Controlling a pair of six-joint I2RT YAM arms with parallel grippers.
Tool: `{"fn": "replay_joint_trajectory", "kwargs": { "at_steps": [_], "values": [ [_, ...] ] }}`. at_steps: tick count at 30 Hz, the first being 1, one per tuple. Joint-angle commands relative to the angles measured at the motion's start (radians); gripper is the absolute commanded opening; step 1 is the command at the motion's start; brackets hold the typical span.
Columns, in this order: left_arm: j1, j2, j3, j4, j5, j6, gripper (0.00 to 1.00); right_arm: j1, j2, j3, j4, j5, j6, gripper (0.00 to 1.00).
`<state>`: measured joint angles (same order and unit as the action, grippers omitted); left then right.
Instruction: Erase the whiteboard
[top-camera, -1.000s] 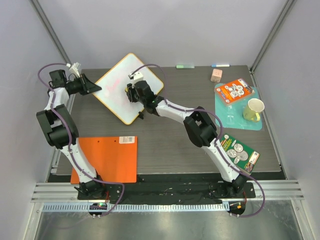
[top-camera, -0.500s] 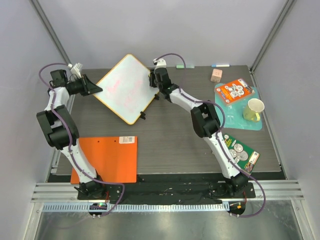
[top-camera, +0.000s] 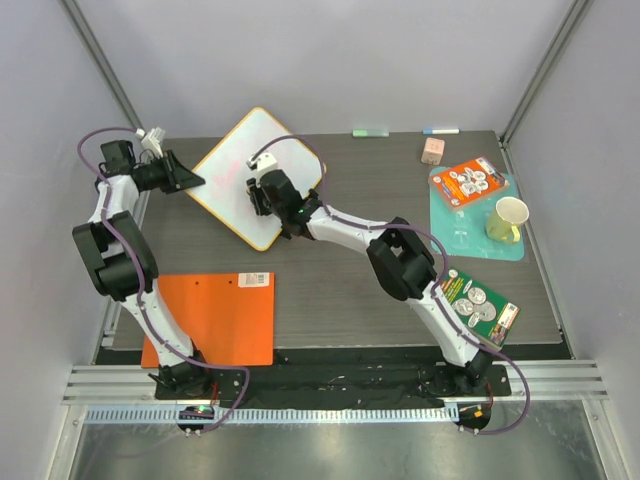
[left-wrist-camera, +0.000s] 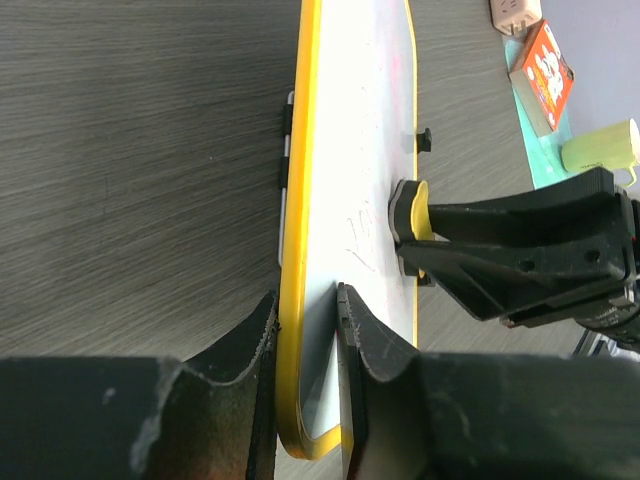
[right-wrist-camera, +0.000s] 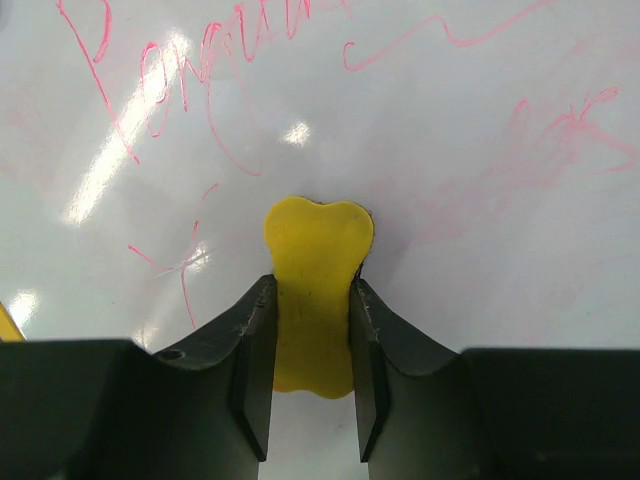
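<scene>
The whiteboard (top-camera: 228, 168), at the far left of the table (top-camera: 340, 290), is clamped by its rim in the left gripper (left-wrist-camera: 306, 305); a yellow eraser (right-wrist-camera: 318, 235), pinched by the right gripper (right-wrist-camera: 312, 300), is pressed on its face.

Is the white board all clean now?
No, pink scribbles show on the whiteboard all around the yellow eraser.

The left gripper (left-wrist-camera: 305, 312) clamps the edge of the flat white yellow-rimmed whiteboard (left-wrist-camera: 362, 150), while the right gripper (left-wrist-camera: 424, 240) holds a small yellow pad (left-wrist-camera: 410, 203) against its face.
</scene>
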<state>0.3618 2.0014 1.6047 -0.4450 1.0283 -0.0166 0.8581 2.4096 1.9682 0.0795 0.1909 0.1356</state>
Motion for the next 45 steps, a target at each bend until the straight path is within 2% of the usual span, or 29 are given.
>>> {"fn": "replay_joint_trajectory", "kwargs": {
  "at_steps": [1, 9, 18, 22, 30, 34, 38, 45],
  "values": [
    [-0.041, -0.05, -0.014, 0.019, -0.04, 0.083, 0.0, 0.045, 0.019, -0.069, -0.15, -0.064, 0.028, 0.01],
    [-0.043, -0.062, -0.023, 0.029, -0.03, 0.058, 0.0, 0.128, 0.04, -0.054, -0.146, -0.008, 0.006, 0.01],
    [-0.041, -0.089, -0.034, 0.029, -0.033, 0.058, 0.0, 0.136, 0.109, 0.109, -0.112, 0.108, -0.011, 0.01],
    [-0.043, -0.09, -0.038, 0.026, -0.03, 0.056, 0.0, 0.131, 0.163, 0.248, -0.098, 0.146, -0.028, 0.01],
    [-0.041, -0.104, -0.048, 0.003, -0.027, 0.079, 0.0, 0.122, 0.273, 0.463, -0.084, 0.098, -0.034, 0.01],
    [-0.043, -0.11, -0.049, -0.014, -0.024, 0.09, 0.0, 0.096, 0.313, 0.532, -0.035, 0.015, 0.028, 0.01],
    [-0.041, -0.118, -0.048, -0.026, -0.03, 0.101, 0.0, 0.073, 0.29, 0.462, -0.101, 0.045, 0.093, 0.01],
    [-0.043, -0.121, -0.046, -0.029, -0.031, 0.099, 0.0, 0.076, 0.054, -0.004, -0.152, 0.2, 0.196, 0.01]
  ]
}}
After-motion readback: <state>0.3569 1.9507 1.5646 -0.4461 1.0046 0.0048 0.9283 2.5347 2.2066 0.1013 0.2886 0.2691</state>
